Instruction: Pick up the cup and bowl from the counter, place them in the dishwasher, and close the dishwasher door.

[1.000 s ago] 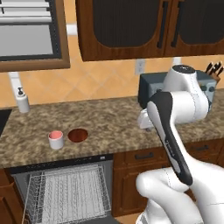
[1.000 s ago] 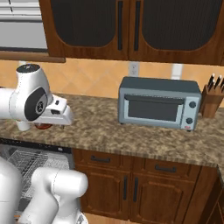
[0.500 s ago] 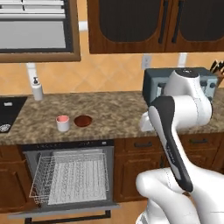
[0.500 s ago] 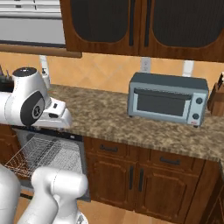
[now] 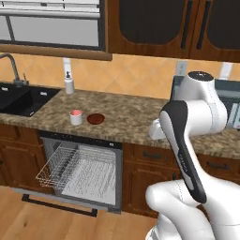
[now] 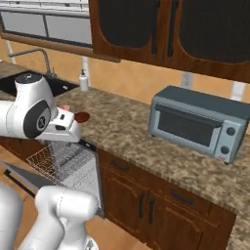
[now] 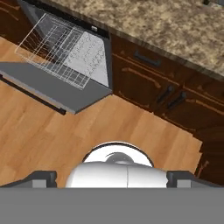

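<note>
Now the cup (image 5: pixel 75 117) and the bowl (image 5: pixel 95 119) stand side by side on the counter (image 5: pixel 126 119), above the dishwasher (image 5: pixel 82 168) with its door (image 7: pixel 43 85) down. Meanwhile the gripper (image 7: pixel 112 178) is open wide and empty over the wooden floor (image 7: pixel 65 140).

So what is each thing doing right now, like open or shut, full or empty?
dishwasher door: dropped open.
dishwasher: open, its white rack pulled out and empty.
cup: upright on the counter.
bowl: on the counter beside the cup.
toaster oven: door shut.
gripper: open, holding nothing.
</note>
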Controlling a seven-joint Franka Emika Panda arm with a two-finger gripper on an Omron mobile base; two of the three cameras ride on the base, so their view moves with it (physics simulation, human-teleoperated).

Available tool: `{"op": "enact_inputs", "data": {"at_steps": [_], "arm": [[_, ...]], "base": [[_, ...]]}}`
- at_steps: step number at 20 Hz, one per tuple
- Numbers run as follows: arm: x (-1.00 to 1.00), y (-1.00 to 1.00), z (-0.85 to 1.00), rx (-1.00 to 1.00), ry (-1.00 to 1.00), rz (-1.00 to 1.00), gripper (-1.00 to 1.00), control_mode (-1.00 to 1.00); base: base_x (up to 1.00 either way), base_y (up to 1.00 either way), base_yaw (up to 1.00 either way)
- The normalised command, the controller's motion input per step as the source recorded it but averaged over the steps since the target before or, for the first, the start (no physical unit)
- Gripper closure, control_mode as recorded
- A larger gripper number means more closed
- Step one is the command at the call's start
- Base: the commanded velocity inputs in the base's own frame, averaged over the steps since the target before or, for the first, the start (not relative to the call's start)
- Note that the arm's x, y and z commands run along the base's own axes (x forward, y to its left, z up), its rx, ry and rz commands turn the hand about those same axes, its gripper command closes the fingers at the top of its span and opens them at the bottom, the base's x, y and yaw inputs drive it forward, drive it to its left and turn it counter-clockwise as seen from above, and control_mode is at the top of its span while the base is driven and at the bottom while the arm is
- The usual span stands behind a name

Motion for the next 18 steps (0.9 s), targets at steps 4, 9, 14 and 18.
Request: {"op": "enact_inputs", "data": {"at_steps": [4,9,14,18], "arm": [[0.00,0.00,0.00,0.00,0.00,0.00,-1.00,1.00],[0.00,0.00,0.00,0.00,0.00,0.00,-1.00,1.00],[0.00,0.00,0.00,0.00,0.00,0.00,-1.00,1.00],[0.00,0.00,0.00,0.00,0.00,0.00,-1.00,1.00]], "base": [[0.97,-0.21,0.45],[0.96,0.01,0.44],[0.17,0.18,0.35],[-0.39,0.00,0.24]]}}
